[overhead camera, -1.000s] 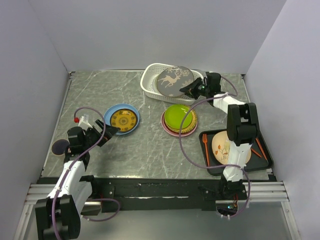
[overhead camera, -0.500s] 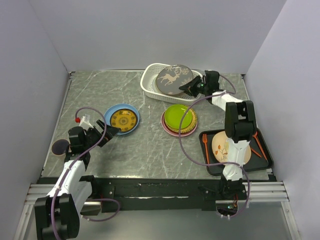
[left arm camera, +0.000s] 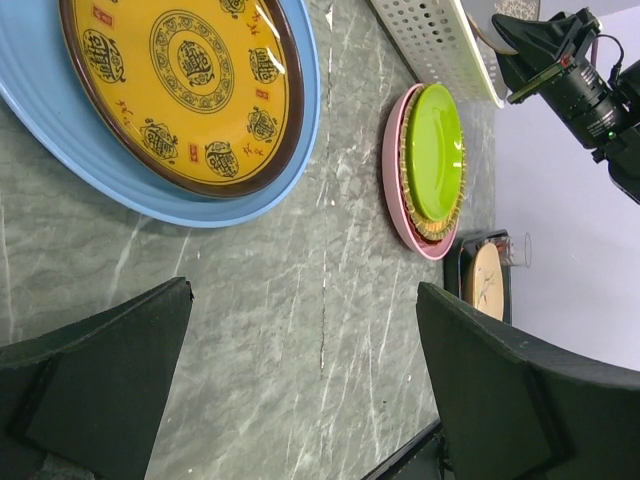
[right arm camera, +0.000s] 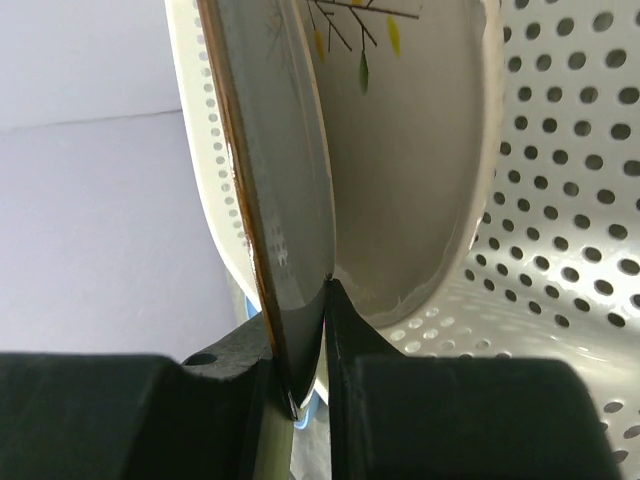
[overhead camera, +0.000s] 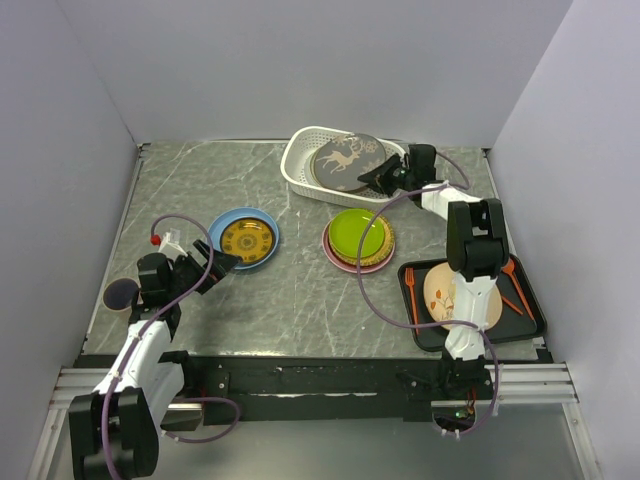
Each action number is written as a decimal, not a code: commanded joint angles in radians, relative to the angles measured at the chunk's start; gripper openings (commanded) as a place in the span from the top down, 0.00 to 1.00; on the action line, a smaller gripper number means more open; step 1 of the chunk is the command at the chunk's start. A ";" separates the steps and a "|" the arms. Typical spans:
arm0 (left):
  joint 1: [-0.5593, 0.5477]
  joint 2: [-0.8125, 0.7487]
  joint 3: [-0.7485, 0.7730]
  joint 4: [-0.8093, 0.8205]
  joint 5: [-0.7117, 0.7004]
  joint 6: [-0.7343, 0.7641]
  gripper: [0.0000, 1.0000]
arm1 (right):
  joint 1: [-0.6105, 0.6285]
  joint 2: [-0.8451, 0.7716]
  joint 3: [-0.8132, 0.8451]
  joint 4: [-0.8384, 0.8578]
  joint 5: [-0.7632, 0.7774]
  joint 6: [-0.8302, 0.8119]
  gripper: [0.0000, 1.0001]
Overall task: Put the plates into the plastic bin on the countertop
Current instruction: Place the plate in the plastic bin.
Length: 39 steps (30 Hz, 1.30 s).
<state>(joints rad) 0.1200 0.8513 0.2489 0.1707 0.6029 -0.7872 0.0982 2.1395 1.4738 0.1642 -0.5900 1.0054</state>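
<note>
A brown plate with a white deer [overhead camera: 348, 160] hangs tilted over the white plastic bin [overhead camera: 300, 168] at the back of the countertop [overhead camera: 300, 290]. My right gripper [overhead camera: 385, 178] is shut on its right rim. In the right wrist view the brown plate's edge [right arm camera: 268, 200] is pinched in my right gripper [right arm camera: 310, 370], and a cream sprig plate [right arm camera: 410, 150] lies in the bin [right arm camera: 570, 220] behind it. My left gripper [overhead camera: 215, 264] stands open and holds nothing, just short of a yellow plate [left arm camera: 190, 70] stacked on a blue plate [left arm camera: 300, 130].
A lime green plate [overhead camera: 358, 234] tops a stack with a pink plate [left arm camera: 395, 190] at the middle. At front right a black tray [overhead camera: 530, 325] holds a cream plate [overhead camera: 455, 295] and orange utensils [overhead camera: 515, 288]. A dark disc [overhead camera: 120, 293] lies at the left edge.
The right arm has shifted slightly left and back, carrying the deer plate a touch further over the bin. The left arm has stayed put.
</note>
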 commanded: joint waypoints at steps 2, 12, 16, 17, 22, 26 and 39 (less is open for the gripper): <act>-0.006 0.014 0.018 0.013 -0.014 0.023 0.01 | 0.014 -0.009 0.103 0.124 -0.053 0.006 1.00; -0.011 0.023 0.012 0.024 -0.009 0.025 0.01 | 0.049 0.040 0.177 0.023 -0.067 -0.057 0.86; -0.010 0.028 0.012 0.030 -0.008 0.025 0.01 | 0.052 0.040 0.177 -0.011 -0.064 -0.082 0.80; -0.011 0.028 0.012 0.032 -0.006 0.026 0.01 | 0.051 0.039 0.175 -0.018 -0.062 -0.086 0.78; -0.010 0.034 0.006 0.044 0.003 0.023 0.01 | 0.051 0.019 0.160 -0.071 -0.045 -0.134 0.65; -0.011 0.028 0.000 0.047 0.003 0.020 0.01 | 0.049 -0.001 0.154 -0.121 -0.037 -0.172 0.53; -0.020 0.011 -0.005 0.044 0.011 0.011 0.01 | 0.018 -0.081 0.161 -0.285 -0.146 -0.226 0.33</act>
<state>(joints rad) 0.1085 0.8795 0.2485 0.1757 0.5976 -0.7799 0.1318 2.1502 1.5848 -0.0479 -0.6735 0.8261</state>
